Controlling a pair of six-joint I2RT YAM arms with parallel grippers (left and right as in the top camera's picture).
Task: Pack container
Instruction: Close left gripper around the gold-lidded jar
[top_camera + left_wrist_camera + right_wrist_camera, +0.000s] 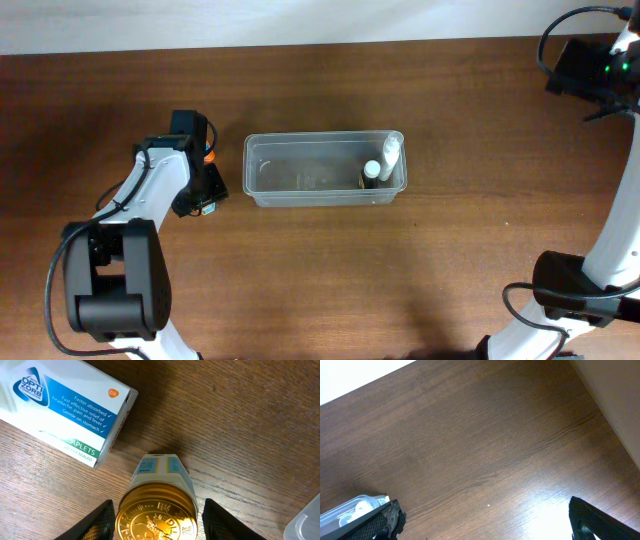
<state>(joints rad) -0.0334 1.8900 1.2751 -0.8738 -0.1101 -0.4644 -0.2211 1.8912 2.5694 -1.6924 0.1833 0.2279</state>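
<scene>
Wooden table: OPTIZORB caplets box, gold-lidded jar

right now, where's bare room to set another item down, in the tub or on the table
The container has a bare left and middle floor; its right end is crowded by the white bottle and small capped bottle. Bare table spans the robot's side of the container. Left of it is crowded: left claw straddling the gold-lidded jar, box beside.

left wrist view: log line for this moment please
left gripper open astride jar | box on table | right gripper open | container holds bottles
</scene>
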